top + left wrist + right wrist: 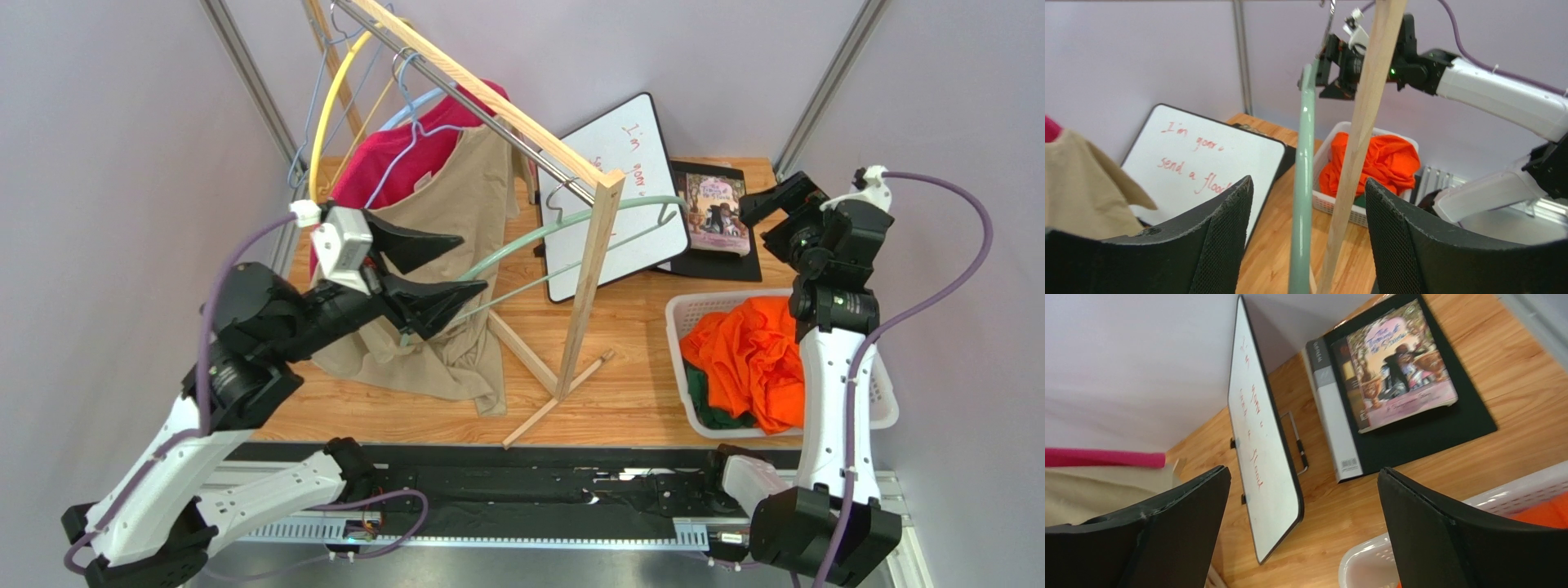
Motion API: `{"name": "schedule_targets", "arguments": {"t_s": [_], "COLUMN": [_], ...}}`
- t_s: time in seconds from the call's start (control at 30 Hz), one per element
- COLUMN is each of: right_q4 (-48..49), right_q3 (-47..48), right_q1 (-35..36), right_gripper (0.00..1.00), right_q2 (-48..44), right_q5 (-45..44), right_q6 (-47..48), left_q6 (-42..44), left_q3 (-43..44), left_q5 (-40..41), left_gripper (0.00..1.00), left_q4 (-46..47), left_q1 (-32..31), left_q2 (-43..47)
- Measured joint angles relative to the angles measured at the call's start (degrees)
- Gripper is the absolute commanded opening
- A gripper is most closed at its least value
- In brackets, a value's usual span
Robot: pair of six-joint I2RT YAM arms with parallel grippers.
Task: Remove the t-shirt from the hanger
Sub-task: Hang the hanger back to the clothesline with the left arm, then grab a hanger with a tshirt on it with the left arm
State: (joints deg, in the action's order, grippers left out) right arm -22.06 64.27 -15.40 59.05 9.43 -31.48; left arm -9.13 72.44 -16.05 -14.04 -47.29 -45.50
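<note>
**Tan t-shirt on the rack; both claws released and empty.**

Top view: one tan t-shirt [460, 208] hangs from the metal rail [491, 104], neck up at the rail, hem down by the surface [613, 355], long axis vertical; one magenta shirt [393, 153] hangs behind it; the left claw [472, 263], jaws spread and gripping nothing, sits at the t-shirt's right side; one pale green hanger [589, 211] hangs bare near the rail's end; the right claw [763, 200], also spread, hovers above one book [715, 211]; one whiteboard [613, 159] and one white basket [678, 319] holding orange cloth [748, 355]. Left wrist view: tan fabric at the left edge; the green hanger and one wooden post [1364, 122] show between the two fingers [1211, 239]. Right wrist view: two fingers wide apart over whiteboard and book; tan cloth lower left.
</note>
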Motion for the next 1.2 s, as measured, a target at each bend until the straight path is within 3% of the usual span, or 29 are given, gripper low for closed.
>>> {"name": "schedule_targets", "arguments": {"t_s": [0.17,0.3,0.37,0.47,0.53,0.67,0.83,1.0,1.1,1.2], "right_q4": [5.90,11.52,13.05,14.23,14.53,15.19,15.76,15.98,16.37,16.76], "right_q3": [-4.94,-7.48,-7.76,-7.89,-7.89,-7.89,-8.57,-9.18,-9.18,-9.18], "right_q1": [0.00,1.29,3.08,6.08,7.28,7.82,7.82,7.91,8.24,8.57], "right_gripper": [0.91,0.88,0.88,0.88,0.88,0.88,0.88,0.88,0.87,0.87], "right_q2": [1.88,4.50,5.99,7.08,7.10,7.10,7.10,7.10,7.15,7.21], "right_q5": [10.23,17.51,19.63,21.51,22.25,22.69,23.12,23.67,23.74,23.89], "right_q6": [-2.34,-4.28,-4.52,-4.44,-4.28,-3.78,-3.41,-3.19,-3.19,-3.21], "left_q6": [-0.13,-0.26,-0.09,0.66,0.70,0.37,0.57,0.83,1.16,1.53], "left_q3": [9.79,18.86,22.25,27.04,29.33,31.76,32.35,32.35,32.35,32.35], "left_q5": [9.86,20.96,25.94,30.86,31.21,24.22,19.91,19.52,19.45,18.91], "left_gripper": [0.71,0.59,0.46,0.43,0.45,0.56,0.58,0.55,0.42,0.39], "left_q4": [-10.75,-19.63,-23.39,-28.55,-30.93,-34.12,-35.01,-34.97,-34.53,-33.88], "left_q1": [-0.02,-0.11,-0.09,2.21,6.91,18.23,21.68,22.71,22.82,22.97], "left_q2": [1.16,0.48,-0.63,-4.22,-7.39,-14.47,-22.08,-25.03,-24.63,-24.15]}}
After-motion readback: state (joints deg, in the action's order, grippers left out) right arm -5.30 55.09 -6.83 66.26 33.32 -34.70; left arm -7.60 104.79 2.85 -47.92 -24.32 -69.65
